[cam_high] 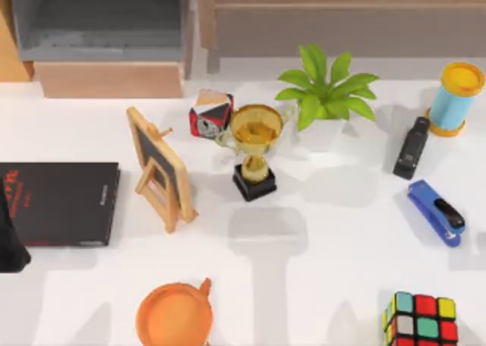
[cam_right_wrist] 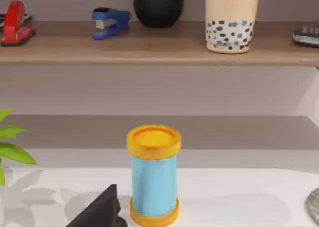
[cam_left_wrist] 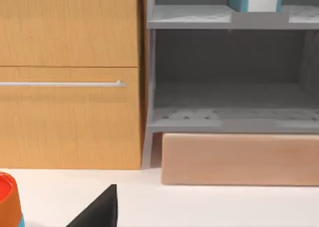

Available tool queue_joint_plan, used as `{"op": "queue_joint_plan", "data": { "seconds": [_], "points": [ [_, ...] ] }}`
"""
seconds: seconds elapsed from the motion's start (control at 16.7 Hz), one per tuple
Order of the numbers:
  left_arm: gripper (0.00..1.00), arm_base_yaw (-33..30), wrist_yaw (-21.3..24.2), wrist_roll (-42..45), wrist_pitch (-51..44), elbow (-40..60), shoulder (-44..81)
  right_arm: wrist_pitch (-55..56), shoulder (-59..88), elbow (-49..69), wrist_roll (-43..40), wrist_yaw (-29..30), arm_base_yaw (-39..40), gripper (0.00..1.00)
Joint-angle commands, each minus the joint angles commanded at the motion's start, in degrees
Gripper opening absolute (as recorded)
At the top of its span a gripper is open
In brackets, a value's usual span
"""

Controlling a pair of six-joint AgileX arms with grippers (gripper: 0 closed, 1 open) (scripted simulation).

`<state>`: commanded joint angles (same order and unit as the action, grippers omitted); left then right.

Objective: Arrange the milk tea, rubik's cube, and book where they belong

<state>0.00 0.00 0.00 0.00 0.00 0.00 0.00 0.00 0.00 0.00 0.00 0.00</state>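
While the rubik's cube (cam_high: 421,319) sits at the table's (cam_high: 319,240) near edge on the right, open room stretches leftward to an orange cup (cam_high: 175,313). Milk tea (cam_right_wrist: 232,19) stands on the upper shelf (cam_right_wrist: 149,45). Either claw's grip: cannot tell.

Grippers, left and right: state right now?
Left gripper: cannot be told from these views.
Right gripper: cannot be told either.
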Motion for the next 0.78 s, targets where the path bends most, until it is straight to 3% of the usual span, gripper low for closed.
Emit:
{"op": "queue_joint_plan", "data": {
  "seconds": [0.36, 0.78],
  "points": [
    [1.0, 0.0, 0.0, 0.0, 0.0, 0.0, 0.0, 3.89, 6.15, 4.64, -0.07, -0.24, -0.91, 1.0],
    [1.0, 0.0, 0.0, 0.0, 0.0, 0.0, 0.0, 18.91, 38.4, 22.8, -0.06, -2.29, -3.63, 1.0]
  ]
}}
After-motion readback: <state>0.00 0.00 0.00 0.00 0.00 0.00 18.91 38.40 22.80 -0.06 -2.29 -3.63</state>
